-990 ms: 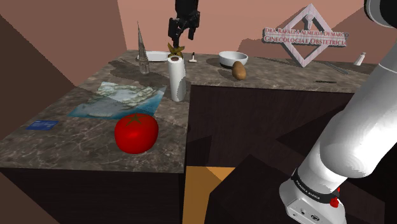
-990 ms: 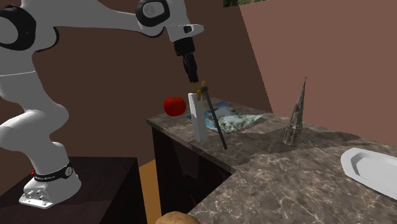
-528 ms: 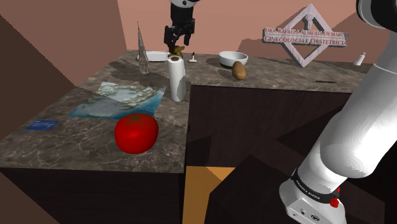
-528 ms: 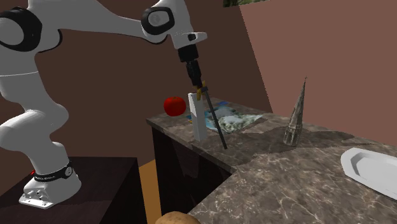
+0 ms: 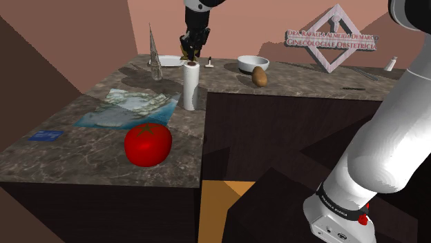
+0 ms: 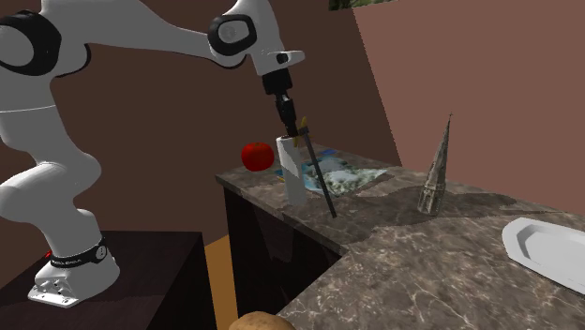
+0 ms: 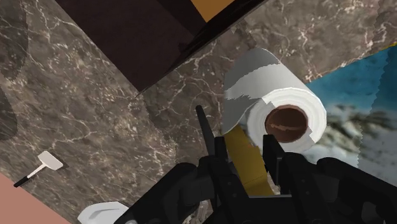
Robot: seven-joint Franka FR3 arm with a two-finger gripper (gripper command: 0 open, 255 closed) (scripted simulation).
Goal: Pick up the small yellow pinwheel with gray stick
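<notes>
Your pinwheel (image 7: 248, 168) leans at the top of the white paper roll (image 7: 273, 102), far along the marble worktop (image 5: 83, 148). The end effector (image 7: 245, 147) is drawn in narrow, and its two fingers appear to press on either side of the yellow vane.

What could go wrong:
- You are gripping the thin vane and not the stick (image 6: 319, 183). Under the stick's weight, I'd expect the pinwheel to swing or slide out between the pads.
- The roll stands just beside the fingers and close to the worktop's edge. A sideways pull, or the stick dragging along it, could knock the roll over into the gap. A straight rise looks safer.
- If the grip is shallow, the foot of the stick may catch on the marble as it comes up.

What each view gives you:
- The wrist view shows the vane between the fingers and the roll's brown core right next to them.
- The second exterior view shows the dark stick slanting from the roll's top down to the worktop.
- In the shoulder view the roll covers that slant, but you can see the red tomato (image 5: 147, 143) well apart on the near end.
</notes>
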